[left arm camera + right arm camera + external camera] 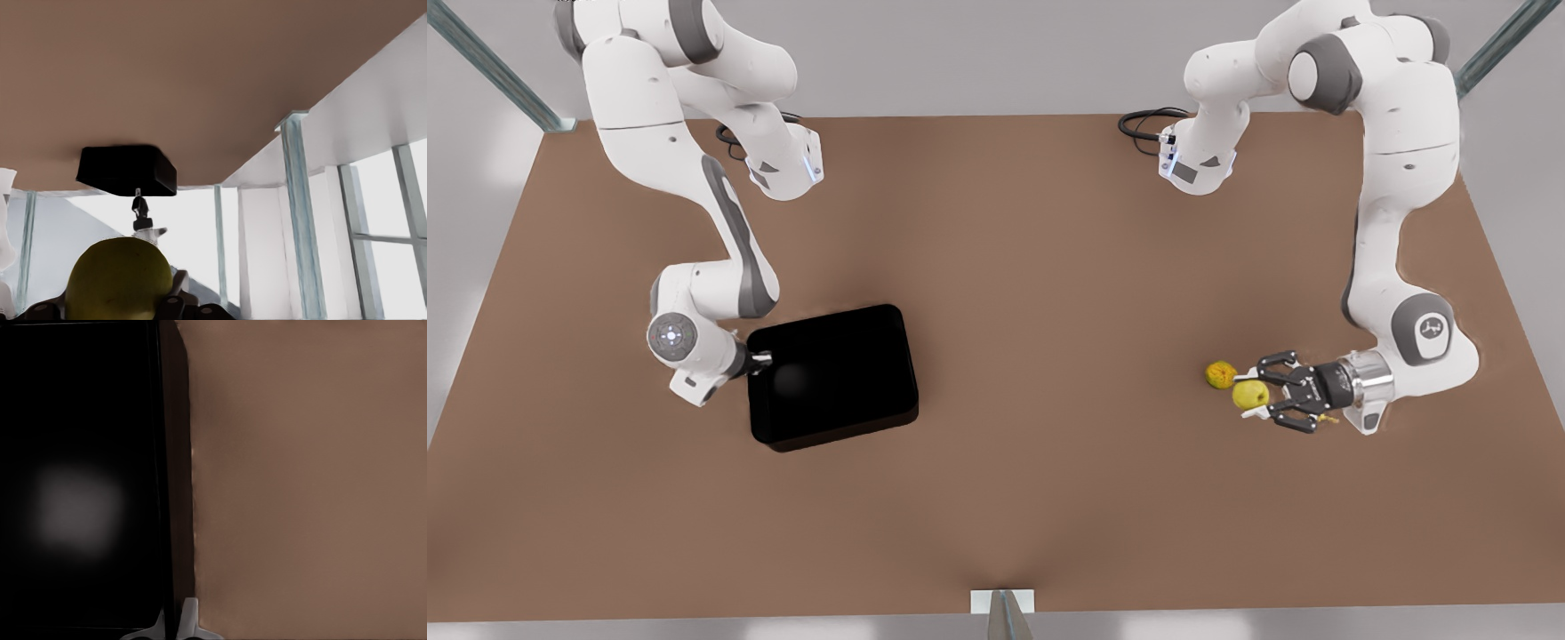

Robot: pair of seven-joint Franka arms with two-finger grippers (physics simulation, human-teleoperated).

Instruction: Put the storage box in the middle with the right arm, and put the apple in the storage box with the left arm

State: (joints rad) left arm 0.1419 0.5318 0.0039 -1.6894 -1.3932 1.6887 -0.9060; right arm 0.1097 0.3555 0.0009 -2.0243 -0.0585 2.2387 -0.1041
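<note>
The glossy black storage box (831,373) lies on the brown table, left of centre in the front view. My right gripper (763,360) is shut on the box's left wall; in the right wrist view its fingertips (190,623) straddle that wall (167,487). On the front view's right, the yellow-green apple (1250,394) sits between the fingers of my left gripper (1258,393), which is shut on it. The apple (119,280) looms close in the left wrist view, with the storage box (127,170) and the right gripper (140,203) far off.
A rough orange-yellow fruit (1220,374) rests right beside the apple, on its side away from the left arm. A sliver of yellow (1327,416) peeks from under the left gripper. Bare brown table (1049,311) spans the middle between box and fruit.
</note>
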